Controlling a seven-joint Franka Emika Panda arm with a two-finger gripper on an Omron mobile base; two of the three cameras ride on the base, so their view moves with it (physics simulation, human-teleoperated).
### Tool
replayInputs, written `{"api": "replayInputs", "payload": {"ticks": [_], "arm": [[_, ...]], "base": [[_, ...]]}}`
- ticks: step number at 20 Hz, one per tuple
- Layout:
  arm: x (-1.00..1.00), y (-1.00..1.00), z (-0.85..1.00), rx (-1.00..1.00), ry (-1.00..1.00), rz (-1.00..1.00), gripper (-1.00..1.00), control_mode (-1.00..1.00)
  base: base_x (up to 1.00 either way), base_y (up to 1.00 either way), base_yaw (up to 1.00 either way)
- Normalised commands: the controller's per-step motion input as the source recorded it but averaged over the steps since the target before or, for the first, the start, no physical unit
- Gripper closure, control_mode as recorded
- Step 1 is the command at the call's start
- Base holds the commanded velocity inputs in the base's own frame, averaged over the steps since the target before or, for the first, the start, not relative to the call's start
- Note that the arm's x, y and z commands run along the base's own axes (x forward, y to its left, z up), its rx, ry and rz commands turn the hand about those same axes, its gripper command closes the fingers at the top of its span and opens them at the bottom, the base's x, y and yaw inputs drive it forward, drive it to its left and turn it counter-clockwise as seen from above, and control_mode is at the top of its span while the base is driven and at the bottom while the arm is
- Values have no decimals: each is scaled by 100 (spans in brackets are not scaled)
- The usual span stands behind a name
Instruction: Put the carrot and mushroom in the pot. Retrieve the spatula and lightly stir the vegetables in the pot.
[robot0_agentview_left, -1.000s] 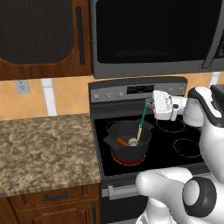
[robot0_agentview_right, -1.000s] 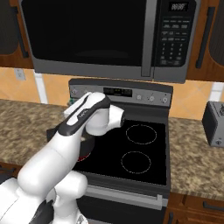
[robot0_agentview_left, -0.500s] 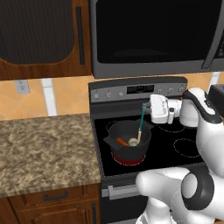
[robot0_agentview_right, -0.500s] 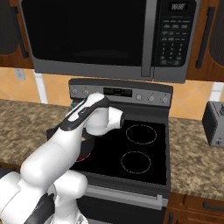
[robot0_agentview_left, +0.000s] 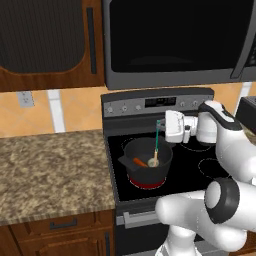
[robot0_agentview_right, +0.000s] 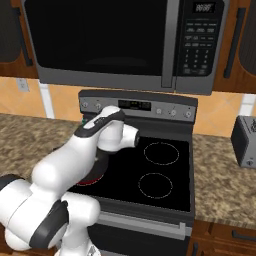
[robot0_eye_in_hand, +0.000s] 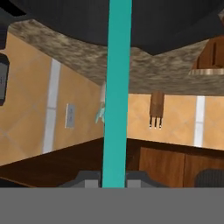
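The gripper (robot0_agentview_left: 161, 125) was clamped on the spatula (robot0_agentview_left: 156, 141), its tan end down in the pot (robot0_agentview_left: 146, 161) beside the carrot (robot0_agentview_left: 139, 162), on the stove (robot0_agentview_left: 200, 165) beneath the microwave (robot0_agentview_left: 180, 40).

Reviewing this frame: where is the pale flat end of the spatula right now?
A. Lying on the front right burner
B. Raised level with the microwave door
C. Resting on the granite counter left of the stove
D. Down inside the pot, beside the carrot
D: in the left base view the spatula runs down from the end effector into the pot, its tan end next to the carrot.
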Motion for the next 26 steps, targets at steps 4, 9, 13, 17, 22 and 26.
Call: {"api": "replayInputs", "payload": {"ticks": [4, 9, 13, 17, 22, 26], "arm": [[21, 0, -29, 0, 0, 0, 100, -100], [-6, 4, -1, 0, -4, 0, 100, -100], [-12, 48, -1, 3, -8, 0, 100, -100], [-3, 40, -2, 12, -5, 0, 100, -100], [0, 8, -1, 11, 0, 0, 100, -100], [0, 0, -11, 0, 1, 0, 100, -100]], "base": [[0, 0, 0], [0, 0, 0], [0, 0, 0], [0, 0, 0], [0, 0, 0], [0, 0, 0]]}}
